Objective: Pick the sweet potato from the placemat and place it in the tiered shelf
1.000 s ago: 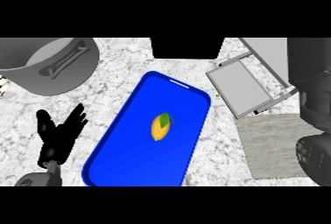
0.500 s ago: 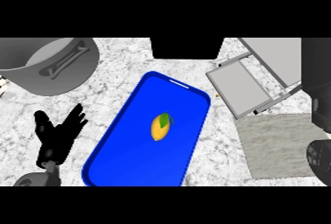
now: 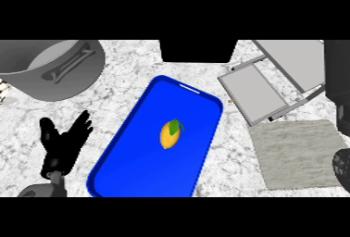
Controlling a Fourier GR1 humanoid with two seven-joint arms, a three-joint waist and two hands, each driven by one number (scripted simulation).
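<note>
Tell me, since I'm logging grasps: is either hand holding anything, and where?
Nothing is held. The left hand rests open beside the blue tray; the right hand's fingers cannot be seen.

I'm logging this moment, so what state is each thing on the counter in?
Yellow fruit: lying on the blue tray, untouched.
Tiered shelf: standing at the upper right, nothing on it.
Placemat: flat, bare.
Left hand: open, resting.
Right hand: mostly out of view.
</note>
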